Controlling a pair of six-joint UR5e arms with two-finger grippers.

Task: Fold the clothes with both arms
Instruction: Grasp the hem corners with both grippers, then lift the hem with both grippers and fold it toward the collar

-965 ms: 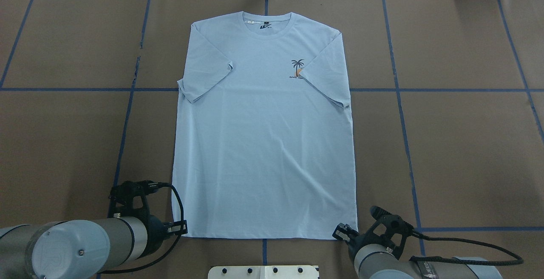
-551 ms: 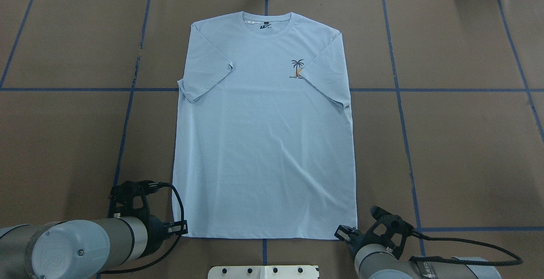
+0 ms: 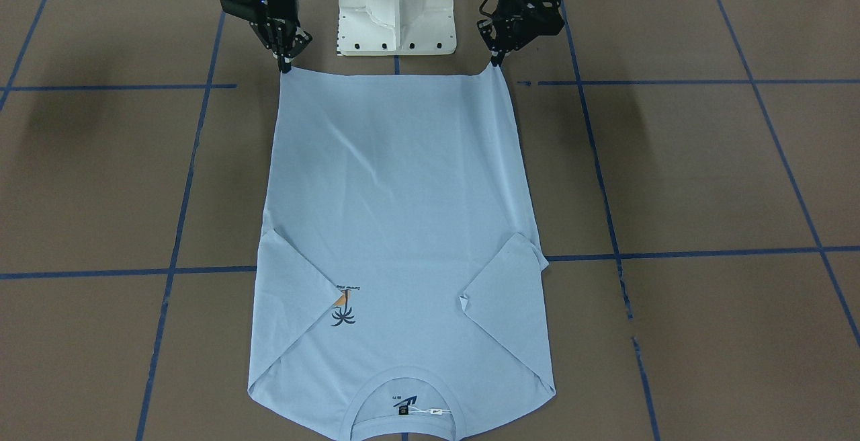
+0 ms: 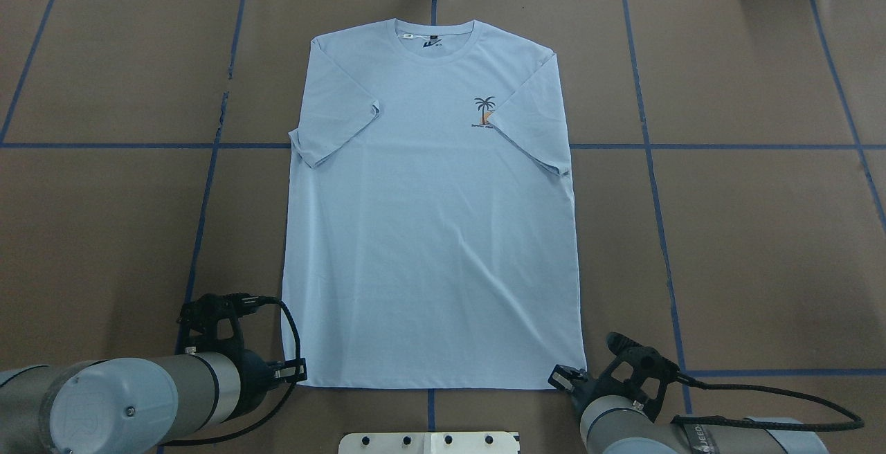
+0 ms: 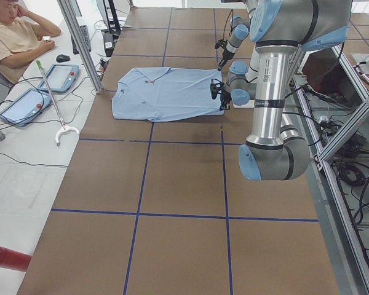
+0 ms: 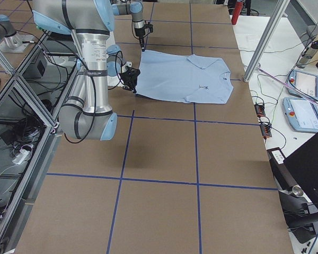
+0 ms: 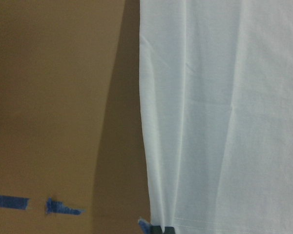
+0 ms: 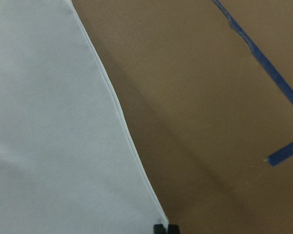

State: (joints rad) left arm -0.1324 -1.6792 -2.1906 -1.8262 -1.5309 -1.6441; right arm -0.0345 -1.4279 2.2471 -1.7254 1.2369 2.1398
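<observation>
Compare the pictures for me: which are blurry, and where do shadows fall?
Left wrist view: soft focus, the shirt washed near white, a dark shadow band on the table along its edge. Right wrist view: equally soft, a similar band. Front-facing view: sharp, two faint dark patches on the table, one each side. Overhead view: crisp, even light, no glare.
</observation>
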